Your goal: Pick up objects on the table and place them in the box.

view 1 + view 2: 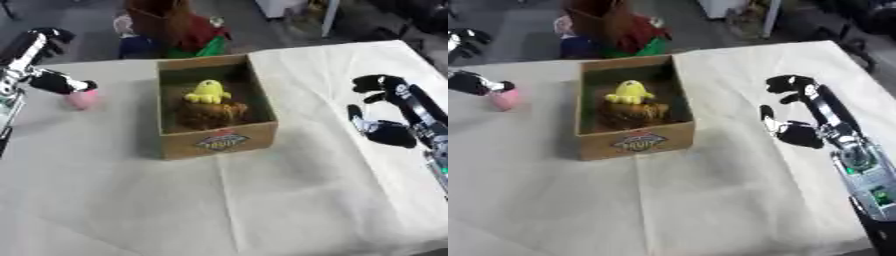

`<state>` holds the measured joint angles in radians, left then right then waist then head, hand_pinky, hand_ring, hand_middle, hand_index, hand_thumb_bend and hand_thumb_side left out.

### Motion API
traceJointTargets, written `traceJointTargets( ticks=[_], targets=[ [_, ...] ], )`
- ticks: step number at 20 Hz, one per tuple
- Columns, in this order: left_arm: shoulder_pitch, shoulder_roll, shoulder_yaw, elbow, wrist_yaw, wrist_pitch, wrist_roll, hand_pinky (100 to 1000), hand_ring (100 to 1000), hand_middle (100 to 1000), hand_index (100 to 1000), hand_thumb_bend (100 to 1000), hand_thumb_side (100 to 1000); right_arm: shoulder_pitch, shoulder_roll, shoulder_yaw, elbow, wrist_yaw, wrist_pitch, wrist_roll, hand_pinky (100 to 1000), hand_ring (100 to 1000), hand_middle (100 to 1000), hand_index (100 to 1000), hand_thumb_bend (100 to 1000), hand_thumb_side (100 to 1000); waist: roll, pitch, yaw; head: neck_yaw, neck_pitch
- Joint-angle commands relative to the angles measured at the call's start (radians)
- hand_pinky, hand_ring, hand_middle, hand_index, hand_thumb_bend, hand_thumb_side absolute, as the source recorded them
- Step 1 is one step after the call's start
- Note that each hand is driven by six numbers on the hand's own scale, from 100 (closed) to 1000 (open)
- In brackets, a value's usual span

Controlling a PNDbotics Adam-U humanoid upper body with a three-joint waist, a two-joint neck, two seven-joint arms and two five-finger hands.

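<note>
An open cardboard box [219,141] stands in the middle of the table. Inside it a yellow plush toy [208,91] sits on a brown furry thing [210,114]. A small pink object [83,100] lies on the cloth at the far left. My left hand [58,82] is over it, spread wide, with one black finger above the object. My right hand [802,132] hovers to the right of the box with its fingers spread and nothing in it.
A pale cloth [262,200] with fold lines covers the table. Beyond the far edge stands a heap of red, green and blue things [175,30]. The table's right edge runs close to my right arm [859,165].
</note>
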<state>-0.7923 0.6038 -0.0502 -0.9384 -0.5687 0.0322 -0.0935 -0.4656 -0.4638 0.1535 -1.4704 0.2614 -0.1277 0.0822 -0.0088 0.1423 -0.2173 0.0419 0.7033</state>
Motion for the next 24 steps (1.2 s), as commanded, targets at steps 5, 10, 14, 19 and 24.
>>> traceJointTargets(
  ticks=[5, 10, 14, 19, 24],
  targets=[
    [-0.023, -0.005, 0.044, 0.113, -0.041, 0.024, 0.074, 760, 732, 773, 870, 678, 100, -0.011, -0.024, -0.014, -0.006, -0.009, -0.003, -0.002, 712, 795, 685, 808, 154, 100, -0.003, -0.008, -0.017, -0.002, -0.005],
    [-0.018, -0.011, 0.041, 0.149, -0.055, 0.029, 0.075, 743, 694, 732, 841, 633, 100, -0.009, -0.023, -0.015, -0.004, -0.01, -0.004, -0.003, 712, 794, 684, 808, 149, 100, 0.0, -0.007, -0.022, -0.005, -0.003],
    [-0.013, -0.014, 0.035, 0.162, -0.096, 0.047, 0.052, 734, 673, 710, 825, 598, 100, -0.01, -0.022, -0.016, -0.003, -0.009, -0.005, -0.003, 712, 794, 683, 808, 146, 100, 0.001, -0.008, -0.021, -0.006, -0.003],
    [-0.016, -0.014, 0.037, 0.165, -0.164, 0.072, 0.091, 666, 543, 558, 704, 500, 100, -0.009, -0.02, -0.017, -0.001, -0.009, -0.006, -0.002, 712, 795, 683, 808, 140, 100, 0.001, -0.011, -0.02, -0.006, -0.004],
    [-0.018, -0.018, 0.034, 0.164, -0.202, 0.093, 0.176, 609, 437, 437, 586, 436, 100, -0.011, -0.018, -0.017, 0.001, -0.009, -0.007, -0.002, 712, 795, 682, 808, 135, 100, 0.0, -0.012, -0.018, -0.005, -0.005]
  ],
)
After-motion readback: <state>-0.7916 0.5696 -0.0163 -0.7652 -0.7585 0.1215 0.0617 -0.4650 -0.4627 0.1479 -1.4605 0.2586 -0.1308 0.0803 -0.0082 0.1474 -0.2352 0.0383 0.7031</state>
